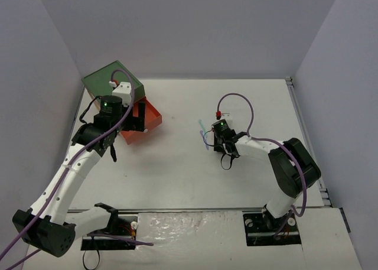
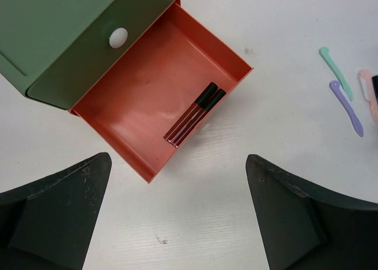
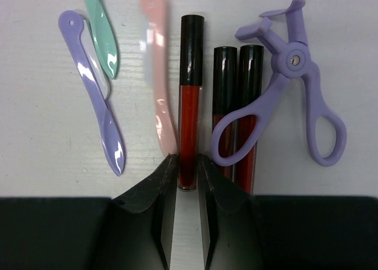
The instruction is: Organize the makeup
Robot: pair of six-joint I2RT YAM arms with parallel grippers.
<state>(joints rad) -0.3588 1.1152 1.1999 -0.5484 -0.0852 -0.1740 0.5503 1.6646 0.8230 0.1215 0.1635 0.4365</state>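
My right gripper [image 3: 188,163] is shut on the lower end of a red stick with a black cap [image 3: 190,104] that lies on the table. Two more dark-red sticks [image 3: 238,75] lie just right of it, under a purple scissor-shaped tool [image 3: 295,75]. To the left lie a pink tool [image 3: 158,87], a purple tool [image 3: 94,93] and a teal tool [image 3: 101,33]. My left gripper [image 2: 177,181] is open and empty above the table by an open orange drawer [image 2: 136,104] holding two dark-red sticks [image 2: 195,113]. No sponges or green round piece show.
The green-topped box [image 1: 112,81] stands at the back left with its orange drawer [image 1: 152,117] pulled out toward the middle. My right gripper [image 1: 214,141] is right of centre. The table's right edge has a metal rail [image 1: 301,122].
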